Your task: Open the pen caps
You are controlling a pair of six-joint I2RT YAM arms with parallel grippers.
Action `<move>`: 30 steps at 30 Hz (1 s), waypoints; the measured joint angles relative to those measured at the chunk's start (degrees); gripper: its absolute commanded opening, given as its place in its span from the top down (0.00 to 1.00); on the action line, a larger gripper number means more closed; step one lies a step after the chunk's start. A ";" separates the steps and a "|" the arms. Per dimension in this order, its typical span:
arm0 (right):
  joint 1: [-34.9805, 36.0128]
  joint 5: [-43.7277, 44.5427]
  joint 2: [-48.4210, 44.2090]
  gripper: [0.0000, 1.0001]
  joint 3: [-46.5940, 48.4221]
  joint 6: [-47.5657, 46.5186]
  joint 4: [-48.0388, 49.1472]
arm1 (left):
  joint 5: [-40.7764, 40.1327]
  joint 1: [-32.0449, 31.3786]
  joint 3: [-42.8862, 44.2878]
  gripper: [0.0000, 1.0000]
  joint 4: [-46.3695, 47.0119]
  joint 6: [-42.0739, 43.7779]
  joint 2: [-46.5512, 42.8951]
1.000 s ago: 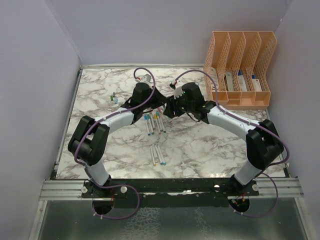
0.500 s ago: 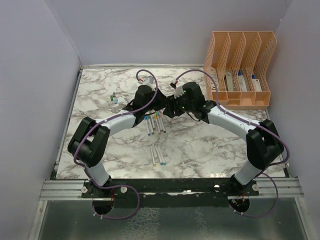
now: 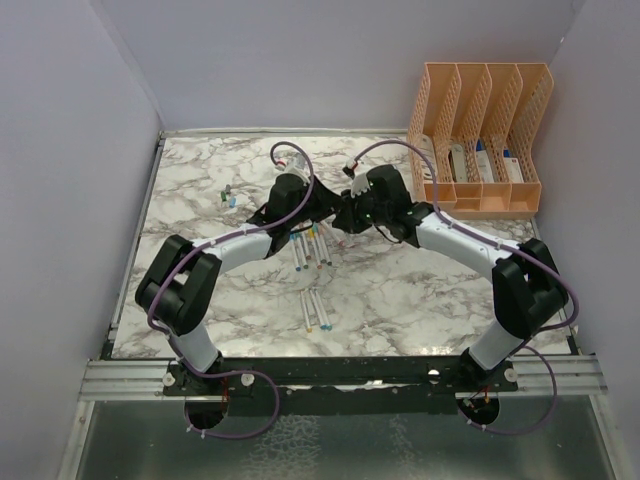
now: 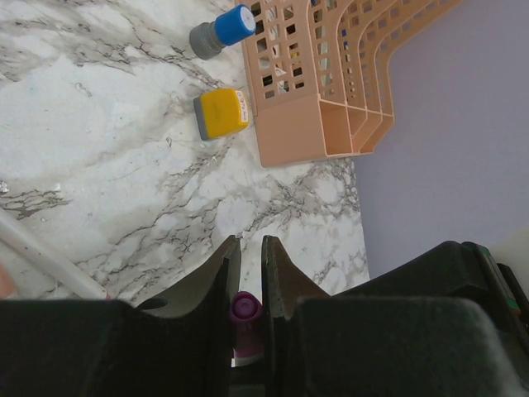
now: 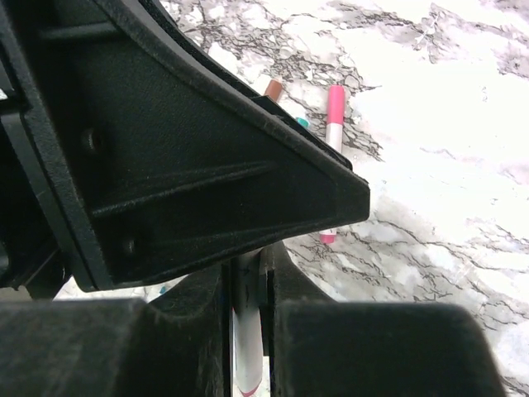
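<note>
My two grippers meet above the middle of the table. The left gripper (image 3: pixel 328 213) (image 4: pixel 250 245) is shut on the magenta capped end (image 4: pixel 245 318) of a pen. The right gripper (image 3: pixel 346 214) (image 5: pixel 246 275) is shut on the white barrel (image 5: pixel 246 331) of what looks like the same pen; the left gripper's black body covers its fingertips. Several more pens (image 3: pixel 311 245) lie below the grippers, and three more (image 3: pixel 316 309) lie nearer the arms' bases. A pink-capped pen (image 5: pixel 334 124) lies on the marble. Loose pen caps (image 3: pixel 228 195) sit at the far left.
A peach file divider (image 3: pixel 480 135) (image 4: pixel 318 78) stands at the back right with white-and-blue items in it. A stubby blue bottle (image 4: pixel 223 31) and an orange-yellow one (image 4: pixel 221 113) lie beside it. Purple walls enclose the marble table (image 3: pixel 400 300).
The right gripper has shut on the pen's barrel. The left arm has shifted slightly right, bringing the two grippers together.
</note>
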 measured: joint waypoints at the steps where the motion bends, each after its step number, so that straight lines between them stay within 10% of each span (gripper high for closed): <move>1: 0.00 -0.02 -0.02 0.99 -0.11 0.00 0.04 | -0.04 0.02 -0.09 1.00 0.07 -0.22 0.00; 14: 0.13 -2.19 -9.64 0.99 -15.87 1.77 1.49 | 4.59 16.00 15.72 1.00 -4.48 2.64 4.35; 30: 3.80 4.68 -10.14 0.99 -18.88 1.88 -4.04 | -13.66 18.29 32.72 1.00 -40.26 25.92 17.09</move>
